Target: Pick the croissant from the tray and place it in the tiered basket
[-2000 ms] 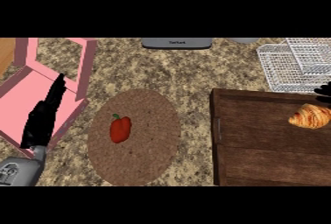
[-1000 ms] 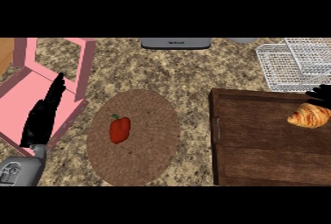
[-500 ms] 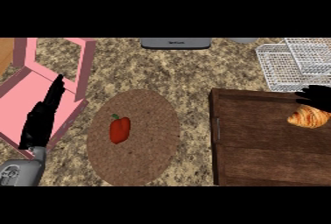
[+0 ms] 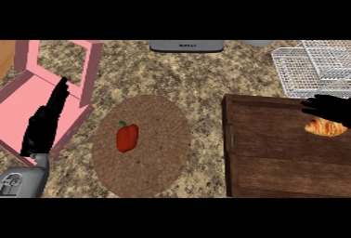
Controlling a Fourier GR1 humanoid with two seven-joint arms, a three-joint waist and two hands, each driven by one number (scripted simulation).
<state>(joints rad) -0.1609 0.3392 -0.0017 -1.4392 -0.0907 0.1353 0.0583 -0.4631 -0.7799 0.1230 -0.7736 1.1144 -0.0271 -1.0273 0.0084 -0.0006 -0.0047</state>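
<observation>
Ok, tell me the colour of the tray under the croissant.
The tray is dark brown with a wood grain; the head view shows it.

Even, diffuse light, moderately bright. The wooden tray (image 4: 274,158) reads dark; granite counter (image 4: 198,79) left of it paler. At its far-right corner the right hand (image 4: 332,109) shows flat black.

Counter (image 4: 185,74): speckled stone, granite look. Tray (image 4: 274,158): dark wood, grain visible, matt. Tiered basket (image 4: 302,69): white wire mesh. Round mat (image 4: 158,153): brown, coarse, woven look. Pepper (image 4: 127,137): smooth red skin. Croissant (image 4: 328,127): golden, ridged crust.
</observation>
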